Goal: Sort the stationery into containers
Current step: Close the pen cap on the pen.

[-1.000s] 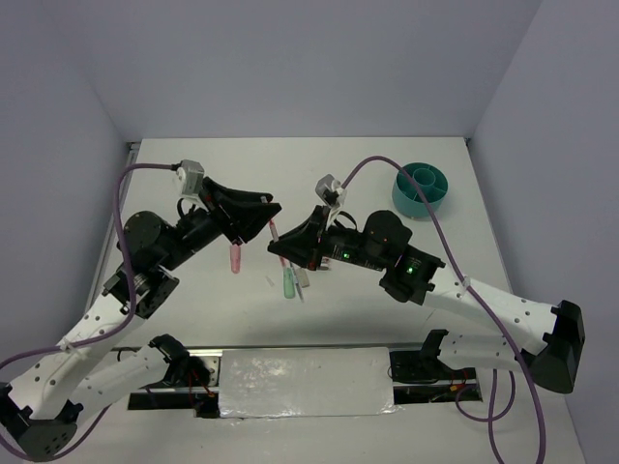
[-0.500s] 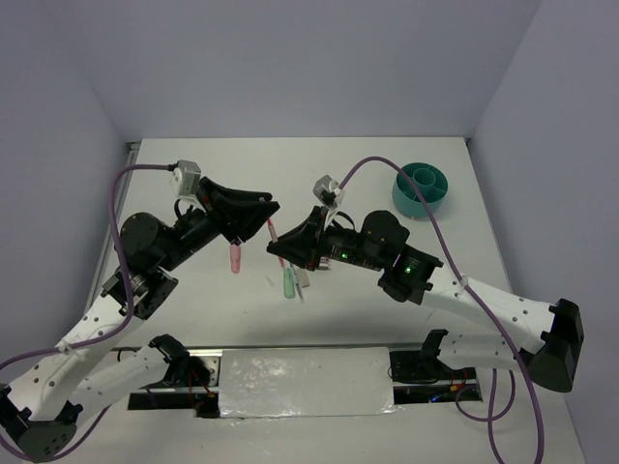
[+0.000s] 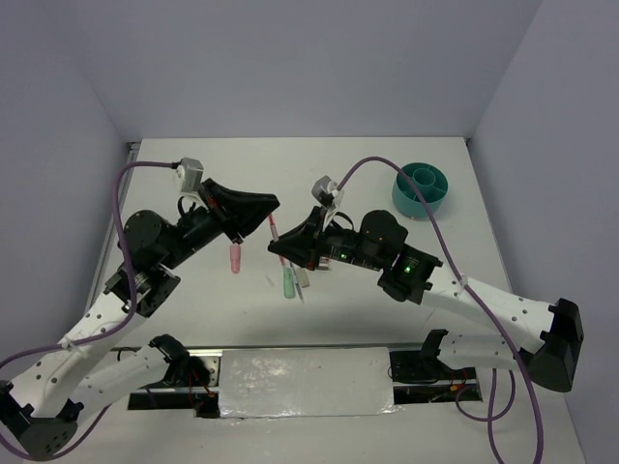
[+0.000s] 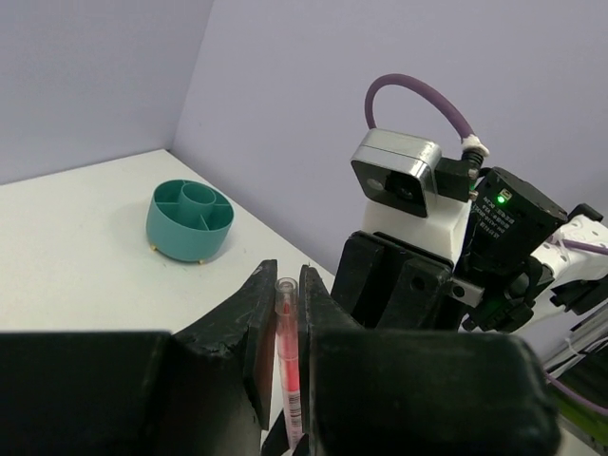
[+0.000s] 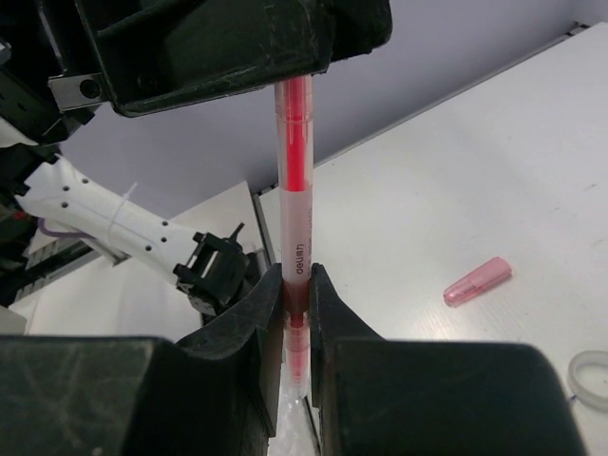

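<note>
Pen point(image 5: 294, 176) translucent, red core; organiser point(image 4: 180, 242) teal; stub point(image 5: 477, 282) pink; second stub point(image 3: 288, 283) seemingly mint-green.

Scattered on the white table point(image 3: 193, 174): pink stub point(image 3: 233, 258) left of the right gripper point(image 3: 276, 248), on the near side of the left gripper point(image 3: 272, 207); mint stub point(image 3: 288, 282) just below the right gripper's tips; white ring point(image 5: 589, 366) near the pink stub; teal organiser point(image 3: 422, 189) well apart, far behind the right gripper.

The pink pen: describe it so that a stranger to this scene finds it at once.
Look over the middle of the table, where the left gripper and right gripper meet. The pen is clamped between them, one end in each. Unlike the pink stub and green stub below, it is long, thin and off the table.
</note>
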{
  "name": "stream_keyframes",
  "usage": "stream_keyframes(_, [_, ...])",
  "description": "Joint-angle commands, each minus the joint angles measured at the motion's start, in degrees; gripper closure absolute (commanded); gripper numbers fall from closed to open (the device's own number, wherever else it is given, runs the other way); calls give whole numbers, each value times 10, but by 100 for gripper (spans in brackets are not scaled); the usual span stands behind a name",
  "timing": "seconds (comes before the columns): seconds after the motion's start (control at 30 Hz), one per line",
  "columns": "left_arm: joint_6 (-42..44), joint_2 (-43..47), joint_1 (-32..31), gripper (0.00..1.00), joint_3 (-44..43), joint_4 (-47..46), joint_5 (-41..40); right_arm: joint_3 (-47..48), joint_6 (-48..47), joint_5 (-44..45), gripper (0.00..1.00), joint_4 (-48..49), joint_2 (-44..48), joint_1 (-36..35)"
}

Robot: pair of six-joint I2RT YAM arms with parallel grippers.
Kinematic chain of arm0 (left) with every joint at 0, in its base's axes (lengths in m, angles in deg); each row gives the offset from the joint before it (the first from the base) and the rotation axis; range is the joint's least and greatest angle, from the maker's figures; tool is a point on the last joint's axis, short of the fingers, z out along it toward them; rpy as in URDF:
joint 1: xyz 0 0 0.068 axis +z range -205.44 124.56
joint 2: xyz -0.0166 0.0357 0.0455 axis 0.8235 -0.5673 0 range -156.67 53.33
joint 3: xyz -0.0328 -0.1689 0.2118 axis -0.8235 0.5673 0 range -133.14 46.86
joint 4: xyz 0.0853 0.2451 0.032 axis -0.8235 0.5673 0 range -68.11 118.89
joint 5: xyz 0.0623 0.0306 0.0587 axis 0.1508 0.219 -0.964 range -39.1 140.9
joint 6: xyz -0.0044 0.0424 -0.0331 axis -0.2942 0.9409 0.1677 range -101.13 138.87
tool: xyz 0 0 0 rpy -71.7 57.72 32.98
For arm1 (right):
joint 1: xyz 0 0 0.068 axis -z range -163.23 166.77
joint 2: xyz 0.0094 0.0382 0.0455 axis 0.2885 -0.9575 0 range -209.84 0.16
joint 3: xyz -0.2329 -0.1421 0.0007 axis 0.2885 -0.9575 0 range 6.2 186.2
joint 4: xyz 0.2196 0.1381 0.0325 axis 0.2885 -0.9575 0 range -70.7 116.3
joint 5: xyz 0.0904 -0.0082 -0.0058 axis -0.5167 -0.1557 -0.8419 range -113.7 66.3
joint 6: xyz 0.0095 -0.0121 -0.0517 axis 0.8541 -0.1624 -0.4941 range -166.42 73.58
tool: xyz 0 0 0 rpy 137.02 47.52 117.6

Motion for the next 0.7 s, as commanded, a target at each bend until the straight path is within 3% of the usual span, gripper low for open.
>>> stream_keyframes(0.0, [-35, -18, -1, 100, 5, -15, 27, 49, -45, 7, 100, 7, -10, 3])
stream_keyframes(0.27, [-52, -18, -8, 100, 52, 18, 17, 254, -74, -62, 100, -57, -90, 66])
stream_keyframes(0.67, [-44, -12, -16, 100, 113, 24, -6, 366, -73, -94, 100, -84, -118, 75])
